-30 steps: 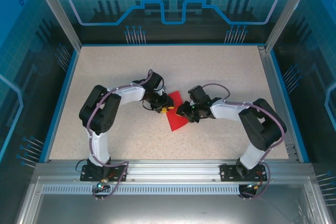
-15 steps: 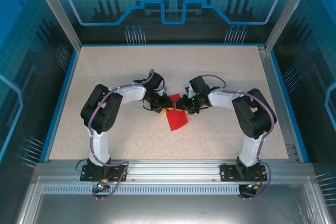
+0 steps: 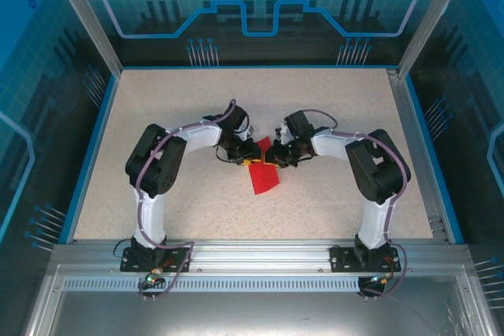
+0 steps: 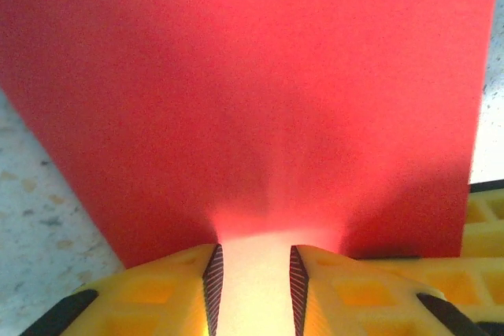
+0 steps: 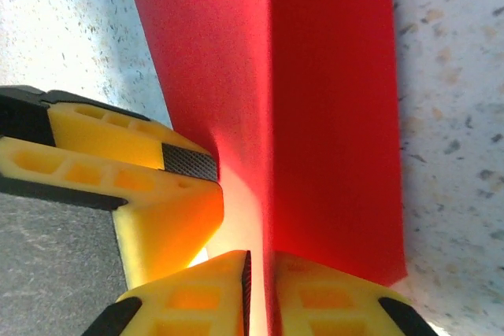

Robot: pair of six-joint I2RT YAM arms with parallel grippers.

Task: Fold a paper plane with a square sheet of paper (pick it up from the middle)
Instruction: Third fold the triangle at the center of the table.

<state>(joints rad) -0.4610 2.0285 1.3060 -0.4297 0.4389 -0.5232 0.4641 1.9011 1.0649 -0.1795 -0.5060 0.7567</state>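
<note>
The square sheet of paper is bright red and lies mid-table, its far part lifted into an upright fold between the two grippers. My left gripper meets it from the left. In the left wrist view its yellow fingers stand apart at the paper's near edge, and the left gripper has lit paper showing in the gap. My right gripper comes in from the right. In the right wrist view the right gripper is nearly closed on the raised crease of the paper, beside a left finger.
The speckled beige table has a blue border and glass walls around it. An aluminium rail carrying both arm bases runs along the near edge. Both forearms arch inward toward the middle.
My right gripper has moved to the sheet's far part and narrowed onto it. That part of the paper now stands up. The left gripper has shifted slightly right.
</note>
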